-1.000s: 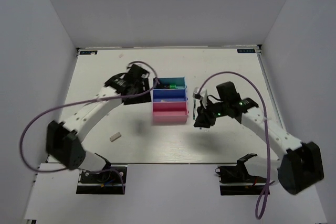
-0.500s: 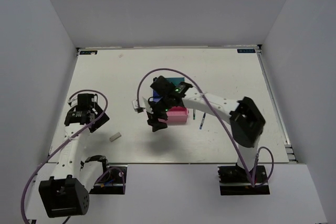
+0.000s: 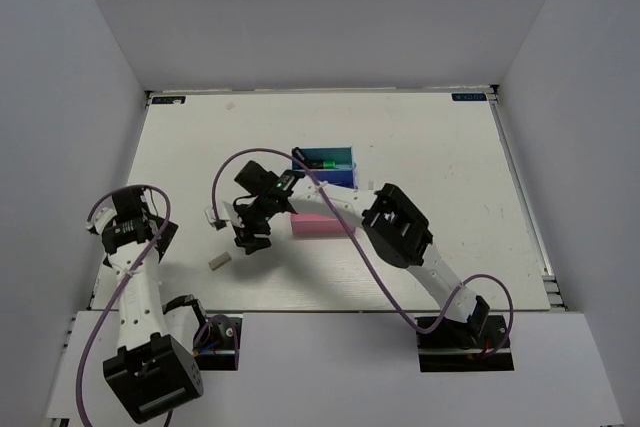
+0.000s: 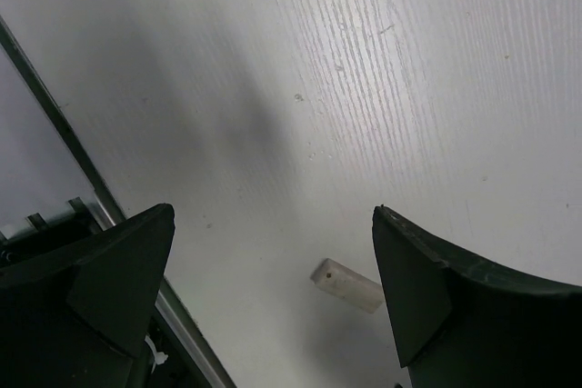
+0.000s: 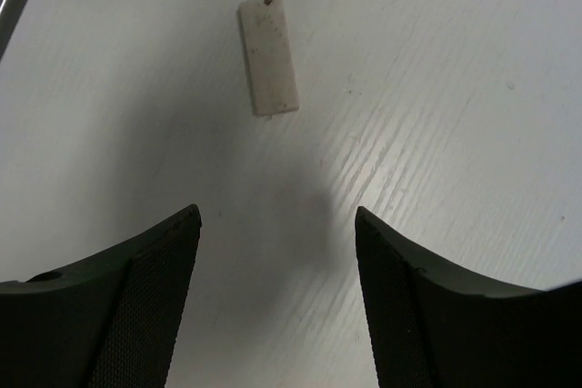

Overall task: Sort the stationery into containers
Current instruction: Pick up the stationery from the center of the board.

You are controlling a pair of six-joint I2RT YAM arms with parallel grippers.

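small beige rectangular eraser block [image 5: 268, 56] lies on the white wood-grain surface [image 5: 436, 88], well apart from the teal, blue and pink plastic bins [image 3: 325, 228]. right gripper [image 5: 275, 224] hovers near it, jaws spread and empty, evidently aligning for pickup. left gripper [image 4: 273, 215] jaws likewise apart, holding nothing.

- The table [image 5: 436, 134] looks like white-painted wood, grain showing, with a soft sheen.
- The eraser [image 5: 268, 56] is matt beige, faintly speckled.
- The right gripper [image 5: 275, 215] has matt black plastic fingers [image 5: 145, 306], finely dotted.
- The left gripper [image 4: 273, 211] has smooth, dull black ones.
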